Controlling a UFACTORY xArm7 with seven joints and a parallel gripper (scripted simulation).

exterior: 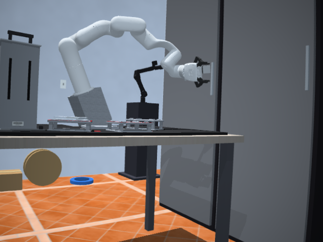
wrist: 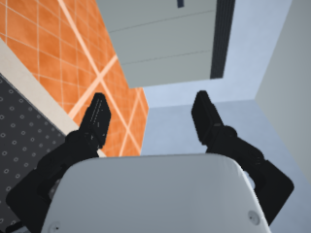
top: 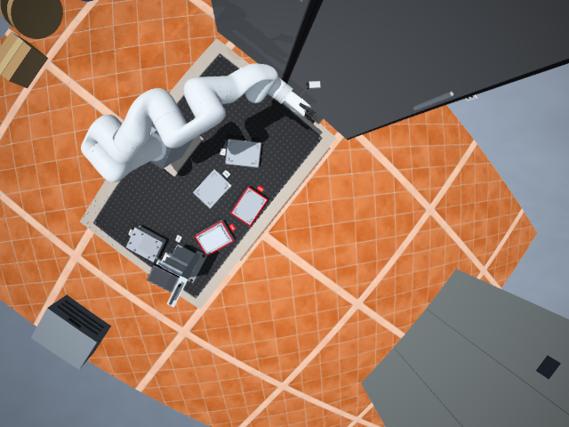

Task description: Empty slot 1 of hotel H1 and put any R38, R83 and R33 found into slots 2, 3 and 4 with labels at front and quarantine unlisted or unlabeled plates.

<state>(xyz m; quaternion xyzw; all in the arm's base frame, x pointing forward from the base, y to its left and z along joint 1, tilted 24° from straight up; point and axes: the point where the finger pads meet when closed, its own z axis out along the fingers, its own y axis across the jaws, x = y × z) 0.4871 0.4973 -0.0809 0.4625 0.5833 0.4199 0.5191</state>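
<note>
My gripper [top: 312,112] is open and empty. It hangs high above the far corner of the deck, close to the face of a tall dark cabinet [exterior: 260,104]. In the side view the gripper [exterior: 206,71] points level at the cabinet. In the wrist view the two black fingers stand wide apart with nothing between them. The plate hotel H1 [top: 177,266] stands at the opposite end of the deck, far from the gripper. A pale narrow piece [top: 175,290] sticks out of it towards the deck edge. Its slots and labels are not legible.
Two red-framed nests [top: 249,205] [top: 213,237] lie along the deck edge, with pale tops. Two grey nests [top: 243,153] [top: 212,188] lie mid-deck, and another station [top: 146,243] stands beside the hotel. A black camera stand [exterior: 142,109] rises at the back.
</note>
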